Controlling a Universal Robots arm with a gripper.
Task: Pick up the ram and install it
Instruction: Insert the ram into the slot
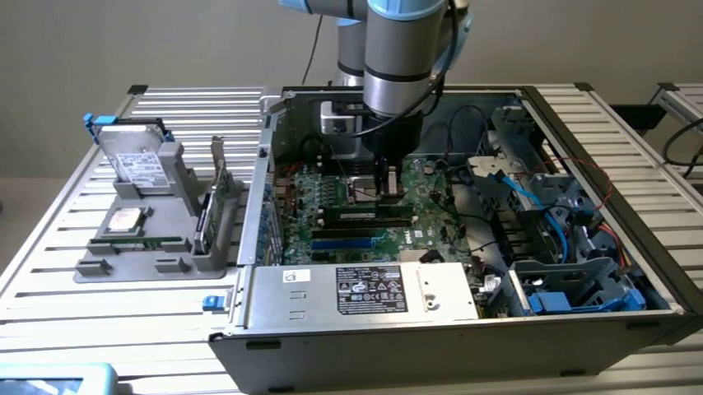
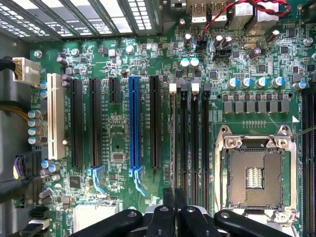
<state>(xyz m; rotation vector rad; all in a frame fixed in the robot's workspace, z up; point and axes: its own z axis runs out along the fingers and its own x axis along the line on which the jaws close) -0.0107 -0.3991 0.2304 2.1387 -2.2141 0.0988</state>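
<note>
Wrist view: fingers of the black gripper (image 2: 174,215) were nearly closed, seemingly pinching the thin green ram stick (image 2: 173,148) edge-on. Its long axis ran straight out from them, parallel with the long black memory slots (image 2: 195,143) just beside it.

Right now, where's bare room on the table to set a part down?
Table slats camera-side of the grey holder are bare; also the strip on the exterior view's right of the case. Crowded: cables inside the case.
</note>
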